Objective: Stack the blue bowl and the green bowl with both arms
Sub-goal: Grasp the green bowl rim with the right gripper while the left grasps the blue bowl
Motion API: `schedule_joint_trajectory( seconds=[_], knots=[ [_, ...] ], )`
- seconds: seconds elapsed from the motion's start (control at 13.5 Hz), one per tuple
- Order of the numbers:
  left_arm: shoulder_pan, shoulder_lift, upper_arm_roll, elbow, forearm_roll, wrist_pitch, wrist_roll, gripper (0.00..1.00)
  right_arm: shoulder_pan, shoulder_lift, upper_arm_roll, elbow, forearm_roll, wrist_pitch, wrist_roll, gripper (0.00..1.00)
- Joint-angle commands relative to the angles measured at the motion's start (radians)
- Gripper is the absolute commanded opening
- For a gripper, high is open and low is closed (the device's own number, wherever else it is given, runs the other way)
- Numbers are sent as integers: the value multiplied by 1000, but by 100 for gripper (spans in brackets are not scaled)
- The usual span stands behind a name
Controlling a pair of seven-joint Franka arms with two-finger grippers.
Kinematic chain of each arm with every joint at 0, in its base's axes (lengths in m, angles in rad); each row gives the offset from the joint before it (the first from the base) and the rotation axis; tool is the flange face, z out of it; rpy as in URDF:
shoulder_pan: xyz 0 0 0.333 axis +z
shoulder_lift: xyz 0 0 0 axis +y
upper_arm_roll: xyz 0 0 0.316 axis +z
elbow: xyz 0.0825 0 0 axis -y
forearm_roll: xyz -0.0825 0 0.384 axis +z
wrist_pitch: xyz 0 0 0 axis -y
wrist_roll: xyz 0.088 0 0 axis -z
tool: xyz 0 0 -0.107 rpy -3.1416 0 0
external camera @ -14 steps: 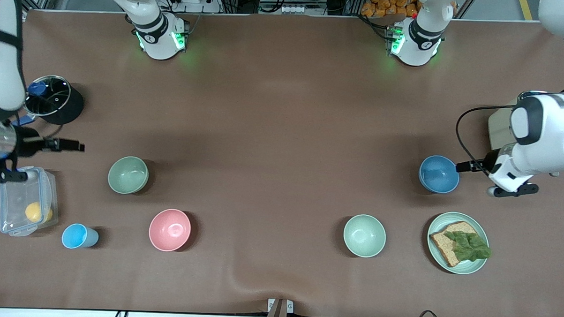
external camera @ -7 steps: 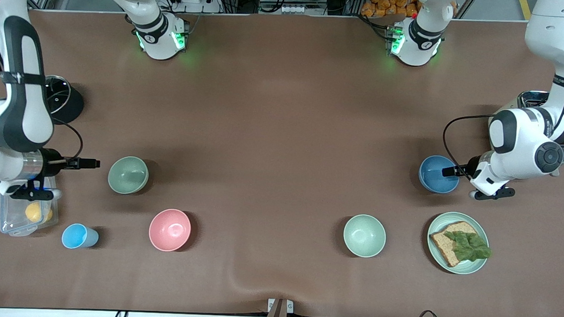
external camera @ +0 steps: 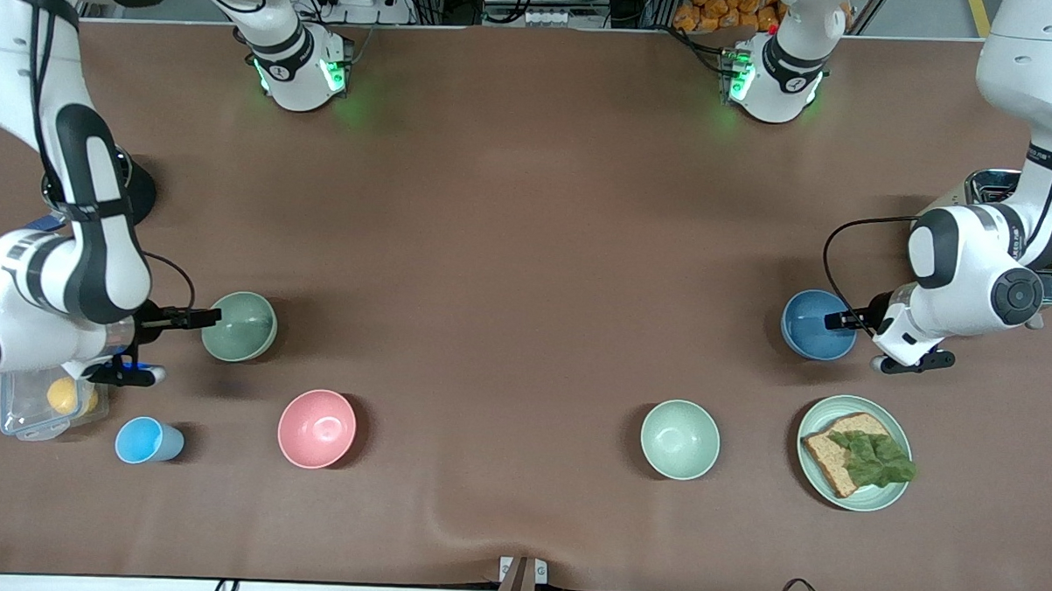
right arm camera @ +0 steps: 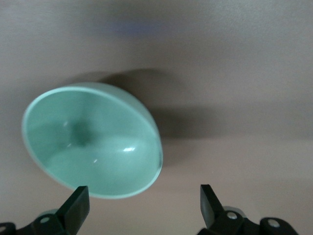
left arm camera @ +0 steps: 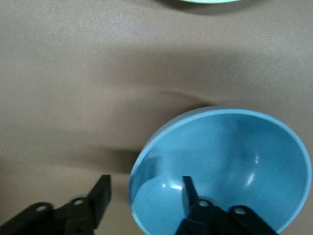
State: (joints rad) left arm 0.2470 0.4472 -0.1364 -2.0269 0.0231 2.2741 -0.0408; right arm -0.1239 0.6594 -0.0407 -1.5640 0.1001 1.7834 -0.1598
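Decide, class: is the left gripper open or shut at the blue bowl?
Open. In the left wrist view the left gripper straddles the blue bowl rim, one finger inside, one outside, not yet closed.

You look down from a high camera facing both robot bases, taking in the whole table point(external camera: 529, 199). Your left wrist camera sits close above the blue bowl point(left arm camera: 222, 169), which the front view shows at the left arm's end. Your right wrist camera looks closely down on the green bowl point(right arm camera: 93, 139), also seen from the front.
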Motion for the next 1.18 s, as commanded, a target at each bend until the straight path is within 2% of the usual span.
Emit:
schedule_joint_trajectory(
  seconds=[0.0, 0.15, 0.22, 0.3, 0.37, 0.44, 0.81, 1.11],
  knots=[
    [5, 1, -8, 2, 0, 10, -8, 0, -10, 39, 7, -10, 35, 37, -18, 100],
    [2, -1, -8, 7, 1, 10, 2, 0, -13, 42, 7, -14, 39, 45, -18, 100],
    [2, -2, -8, 10, 1, 10, 6, 0, -14, 49, 7, -16, 41, 53, -20, 83],
    [2, -5, -9, 13, 1, 8, 9, 0, -16, 54, 9, -33, 46, 73, -18, 38],
    [2, -10, -12, 17, 1, 8, 10, 0, -14, 52, 7, -56, 84, 103, -18, 9],
    [2, -13, -17, 23, 3, 7, 12, 0, -17, 49, 7, -63, 122, 108, -20, 0],
    [8, -31, -51, 97, -2, -53, 73, 0, -10, 2, 7, -59, 131, 45, 9, 0],
    [-6, -27, -100, 261, -44, -221, 46, 0, 41, -81, 21, -54, 135, -73, 164, 0]
  ],
)
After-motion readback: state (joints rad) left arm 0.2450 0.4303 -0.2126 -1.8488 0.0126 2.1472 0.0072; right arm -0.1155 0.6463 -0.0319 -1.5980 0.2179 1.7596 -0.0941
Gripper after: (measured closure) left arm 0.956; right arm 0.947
